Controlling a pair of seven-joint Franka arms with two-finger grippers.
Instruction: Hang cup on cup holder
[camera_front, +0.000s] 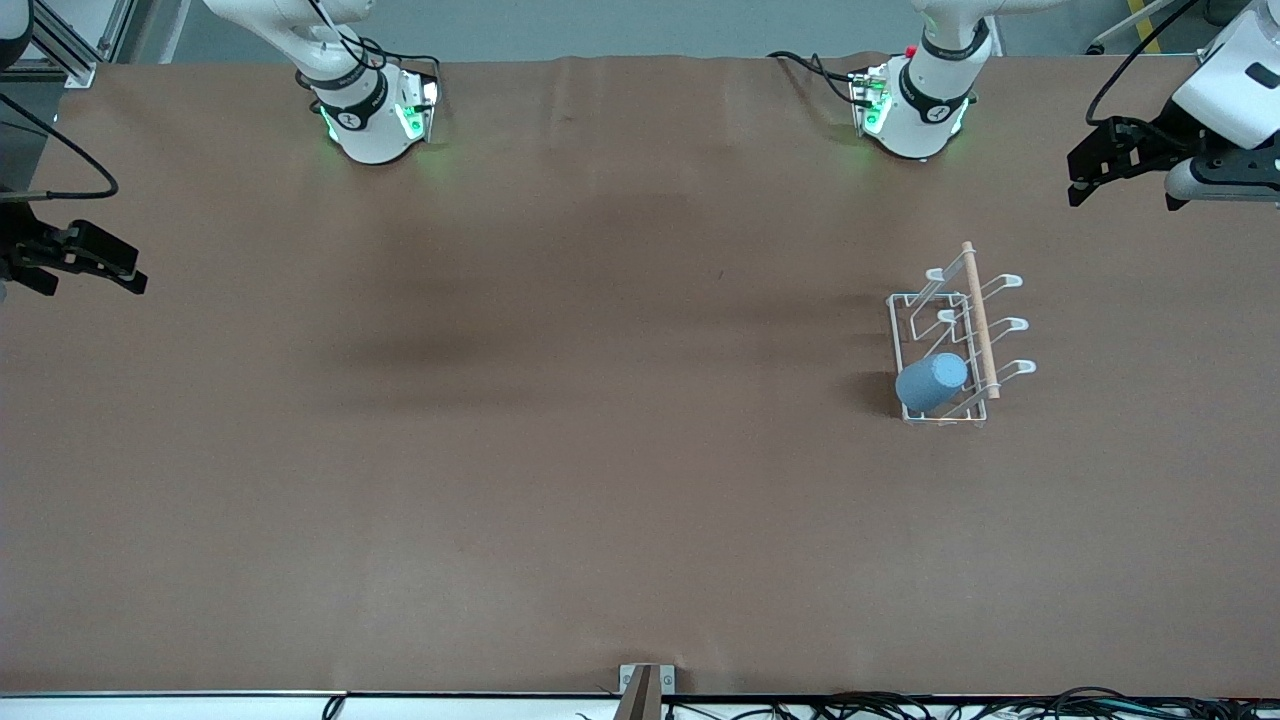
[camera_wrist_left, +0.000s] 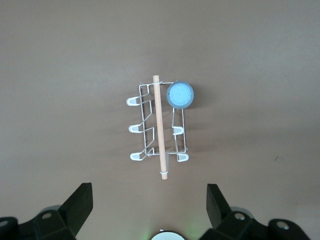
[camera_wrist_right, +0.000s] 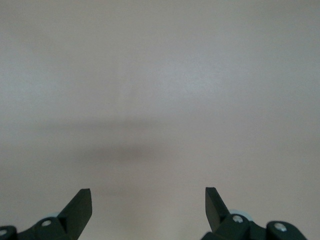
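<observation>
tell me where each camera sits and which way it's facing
Front view: high across the table, facing both bases; left gripper and right gripper hang at the table's ends.
Left wrist view: looks straight down on the cup holder with the cup on a prong; its open fingers show.
Right wrist view: looks down on bare table; open fingers show.
Shared: front and left wrist views both show cup and holder.

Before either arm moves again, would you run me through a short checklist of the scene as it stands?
1. Cup hung on a prong of the cup holder: ok, base up.
2. Holder upright on the table: ok.
3. Left gripper empty, open, away from holder: ok.
4. Right gripper empty, open, over bare table at its own end: ok.
5. Cup seated securely on its prong: cannot tell.
</observation>
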